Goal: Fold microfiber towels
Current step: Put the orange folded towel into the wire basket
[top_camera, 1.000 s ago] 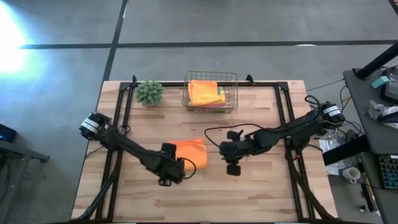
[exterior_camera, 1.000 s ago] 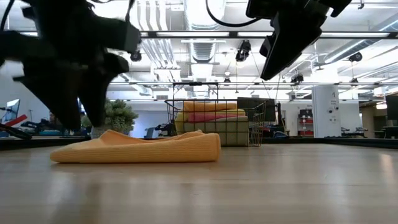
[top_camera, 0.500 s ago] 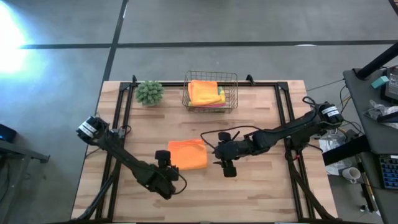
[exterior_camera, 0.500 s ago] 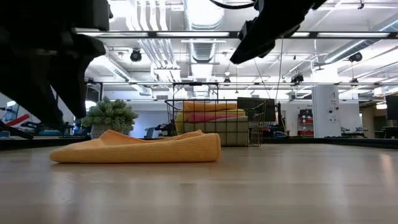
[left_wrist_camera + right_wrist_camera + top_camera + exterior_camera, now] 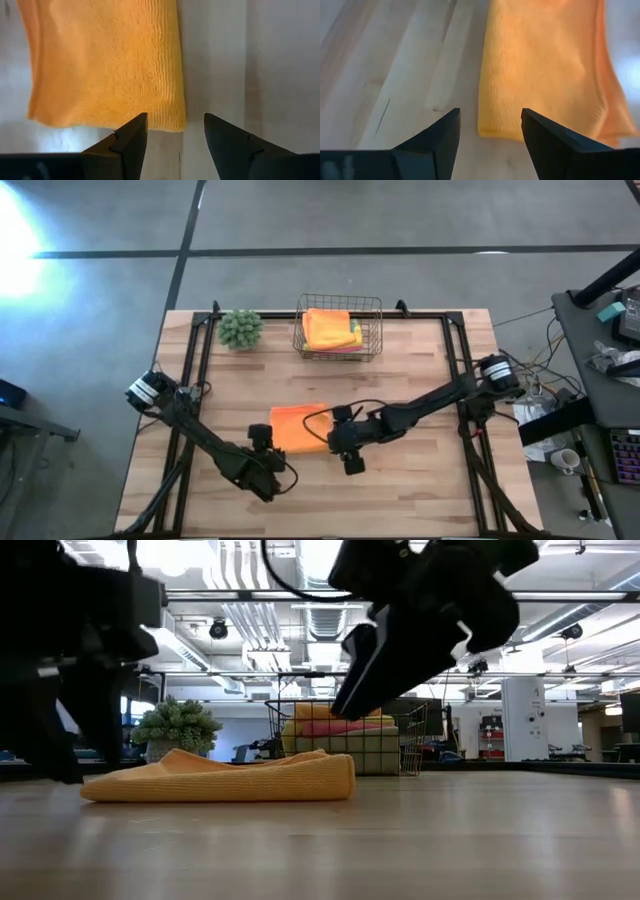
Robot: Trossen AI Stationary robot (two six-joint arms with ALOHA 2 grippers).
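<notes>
The wooden tabletop is the biggest thing here. Two dark arms reach in from its left and right edges and meet near the middle.

A wire basket sits by the far edge, around the middle. It holds a stack of folded towels, with an orange one on top and a pink one showing lower down. A fuzzy green plant ball sits just left of the basket.

A folded orange towel lies flat near the middle of the tabletop.

The right gripper hangs just beside the towel's right edge. Its fingers are spread apart and hold nothing.

The left gripper is by the towel's near edge. Its fingers are spread apart too, and hold nothing.
</notes>
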